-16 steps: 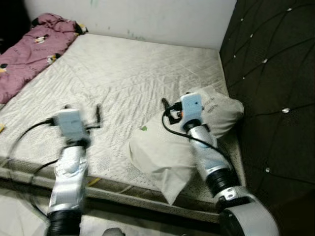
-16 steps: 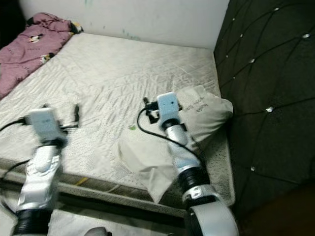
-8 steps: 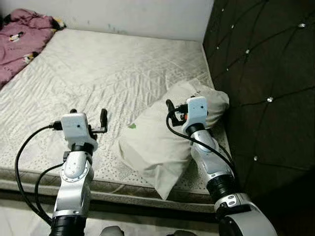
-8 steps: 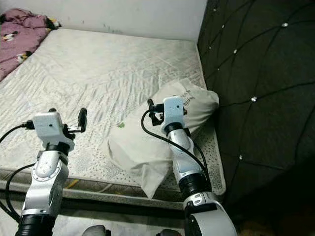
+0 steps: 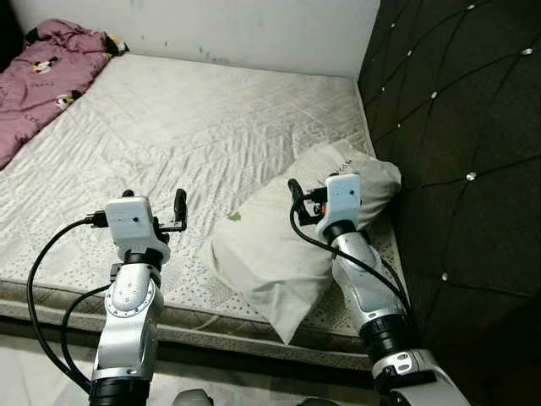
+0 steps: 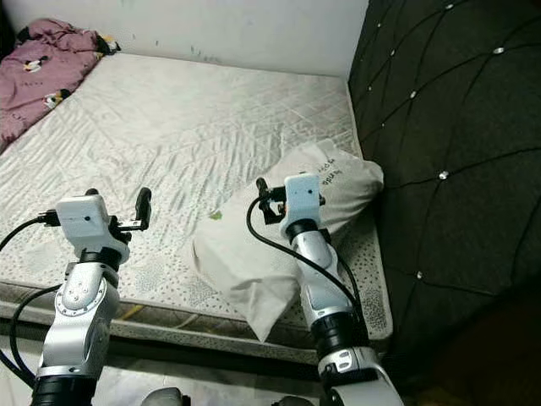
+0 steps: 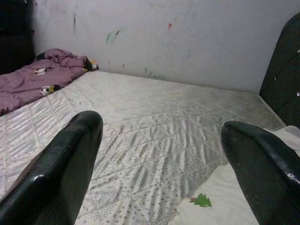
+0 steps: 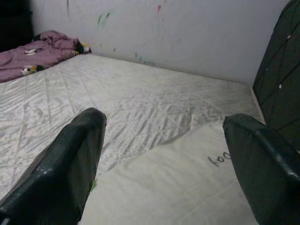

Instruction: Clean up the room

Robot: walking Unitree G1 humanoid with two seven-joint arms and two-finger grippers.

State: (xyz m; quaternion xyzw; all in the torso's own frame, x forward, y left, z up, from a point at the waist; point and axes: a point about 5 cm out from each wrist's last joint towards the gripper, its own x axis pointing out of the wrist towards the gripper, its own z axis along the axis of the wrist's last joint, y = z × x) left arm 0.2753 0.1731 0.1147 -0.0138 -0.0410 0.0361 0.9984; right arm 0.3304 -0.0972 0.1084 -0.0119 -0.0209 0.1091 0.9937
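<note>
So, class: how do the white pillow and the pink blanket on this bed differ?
The pillow is white with dark lettering; the blanket is pink with cartoon prints. The pillow lies by the dark headboard, overhanging the mattress edge; the blanket sits crumpled at the far corner. Both rest on the mattress, untouched by either gripper.

A pillow (image 5: 292, 245) lies on the mattress (image 5: 186, 135) beside the headboard (image 5: 456, 127); a blanket (image 5: 42, 76) far left
</note>
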